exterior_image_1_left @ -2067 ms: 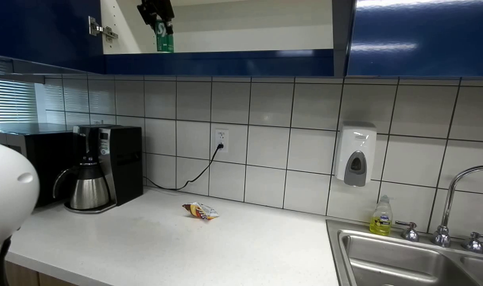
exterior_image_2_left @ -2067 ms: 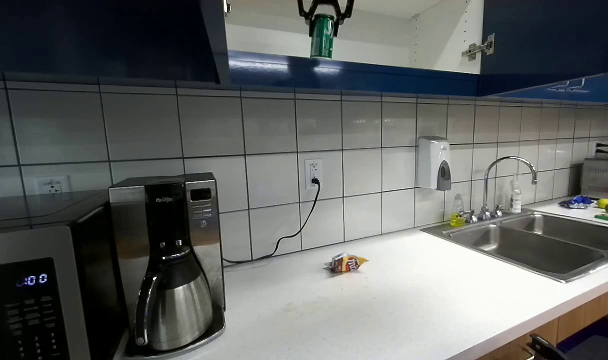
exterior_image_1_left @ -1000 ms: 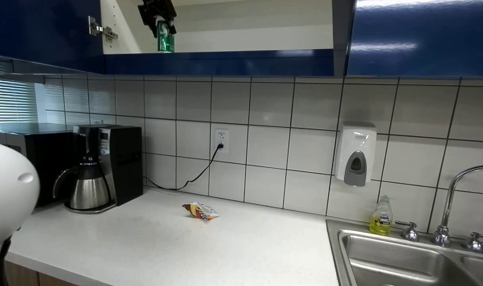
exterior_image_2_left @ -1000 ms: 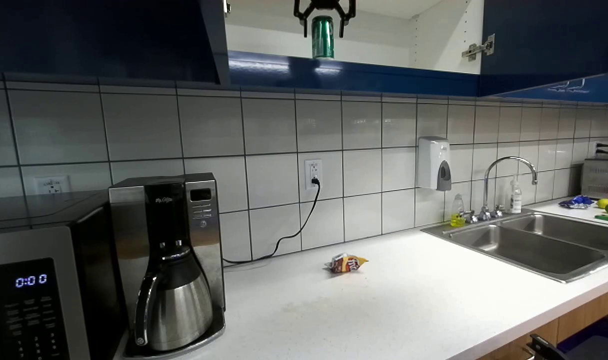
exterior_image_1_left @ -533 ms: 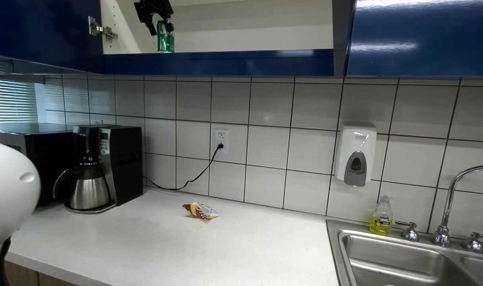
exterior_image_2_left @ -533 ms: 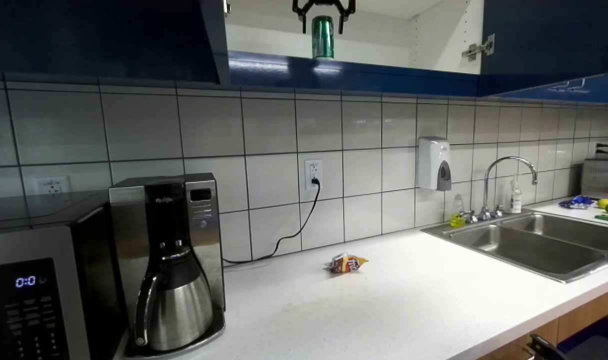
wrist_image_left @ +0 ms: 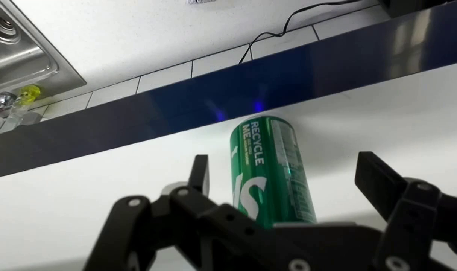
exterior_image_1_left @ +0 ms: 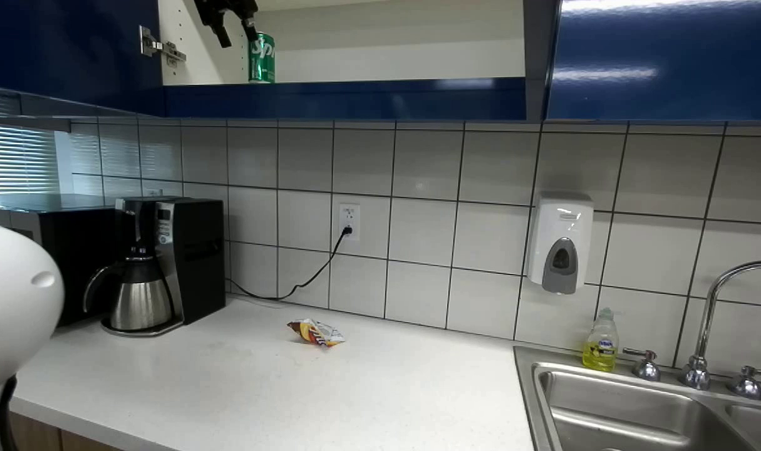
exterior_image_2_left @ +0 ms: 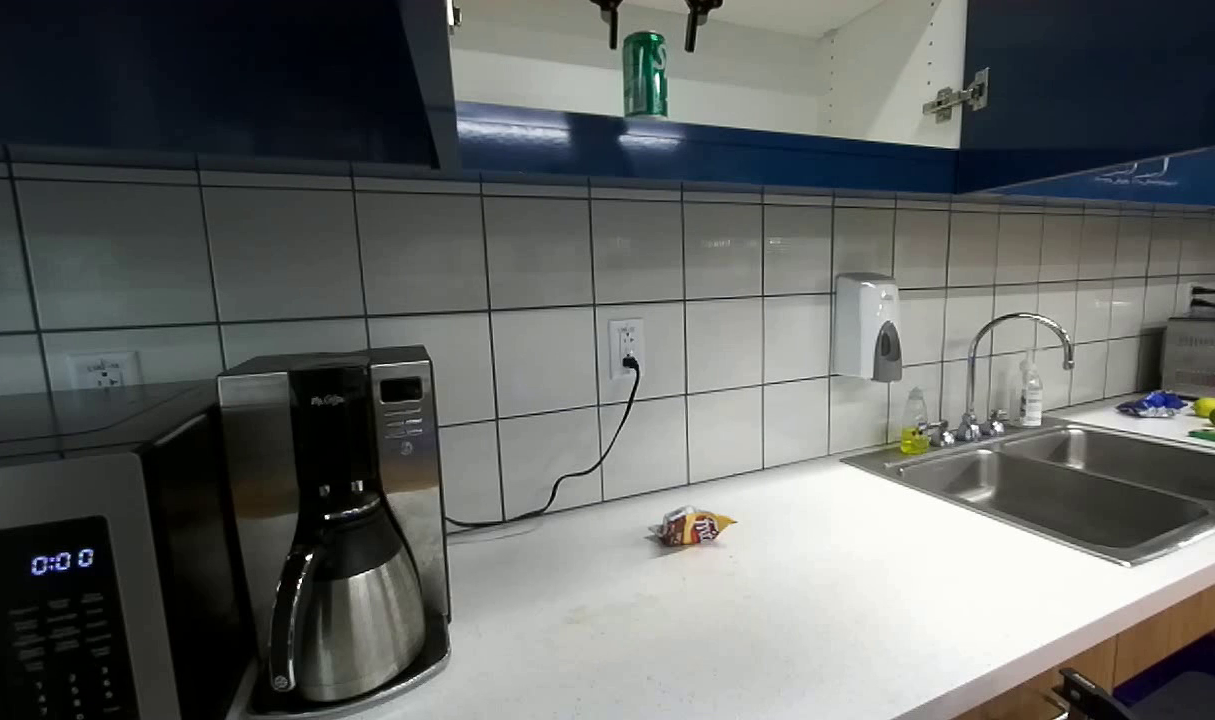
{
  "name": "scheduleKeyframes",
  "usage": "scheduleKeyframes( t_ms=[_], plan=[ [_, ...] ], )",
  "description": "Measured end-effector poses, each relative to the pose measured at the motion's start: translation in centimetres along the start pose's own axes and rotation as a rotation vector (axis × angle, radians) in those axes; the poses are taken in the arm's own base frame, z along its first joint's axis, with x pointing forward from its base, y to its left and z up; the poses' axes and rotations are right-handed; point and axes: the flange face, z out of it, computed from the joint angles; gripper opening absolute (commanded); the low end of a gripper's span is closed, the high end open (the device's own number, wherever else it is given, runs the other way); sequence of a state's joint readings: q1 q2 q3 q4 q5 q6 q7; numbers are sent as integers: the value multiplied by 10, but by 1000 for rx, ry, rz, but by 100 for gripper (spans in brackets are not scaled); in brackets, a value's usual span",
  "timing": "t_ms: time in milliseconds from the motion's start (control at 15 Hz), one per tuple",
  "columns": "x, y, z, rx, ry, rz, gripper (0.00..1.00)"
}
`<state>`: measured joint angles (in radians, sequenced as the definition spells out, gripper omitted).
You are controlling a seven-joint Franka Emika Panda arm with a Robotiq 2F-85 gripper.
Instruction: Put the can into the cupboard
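I saw the can (exterior_image_2_left: 645,80) upright in the cupboard (exterior_image_2_left: 787,156), above the back edge of the counter (exterior_image_2_left: 767,600). My fingers (wrist_image_left: 378,184) were released; in the wrist view they stood apart from the can, one at each side. A wrapper (exterior_image_2_left: 692,527) lay near this edge.

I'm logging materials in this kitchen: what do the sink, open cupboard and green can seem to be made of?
Sink: grey metal with satin highlights, probably stainless steel. Open cupboard: glossy blue outside with bright reflections, perhaps lacquer or laminate; core hidden. Green can: shiny printed metal, likely aluminium, by its metallic sheen.
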<state>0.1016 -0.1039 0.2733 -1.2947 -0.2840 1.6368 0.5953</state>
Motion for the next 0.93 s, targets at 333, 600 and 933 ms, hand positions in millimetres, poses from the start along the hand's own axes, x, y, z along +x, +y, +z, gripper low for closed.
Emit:
scheduleKeyframes(
  t_ms=[333,600,933],
  plan=[
    [-41,9,3,18,10,-13,100],
    [-81,19,17,13,7,-23,100],
    [-126,31,39,4,-13,-46,100]
  ],
)
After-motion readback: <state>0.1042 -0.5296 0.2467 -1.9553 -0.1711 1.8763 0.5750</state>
